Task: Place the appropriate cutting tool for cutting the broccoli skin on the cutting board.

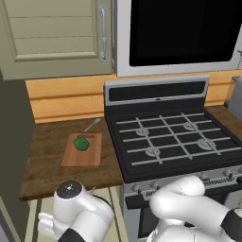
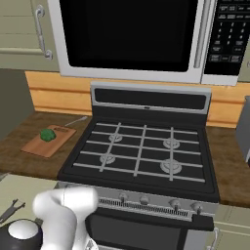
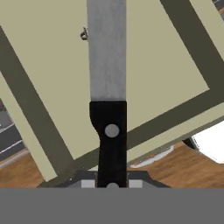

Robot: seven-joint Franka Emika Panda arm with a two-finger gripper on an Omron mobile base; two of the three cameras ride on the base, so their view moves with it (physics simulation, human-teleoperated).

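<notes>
gripping the knife handle between shut jaws, blade pointing straight ahead.

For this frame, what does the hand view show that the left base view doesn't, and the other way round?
Hand view alone: the knife, black handle clamped in the shut end effector, silver blade pointing away over the inside of the open pale drawer.

Left base view alone: the cutting board on the wooden counter with the broccoli on it, a silver utensil behind the board, the stove.

Shared: the open pale drawer and brown wooden surfaces.
</notes>
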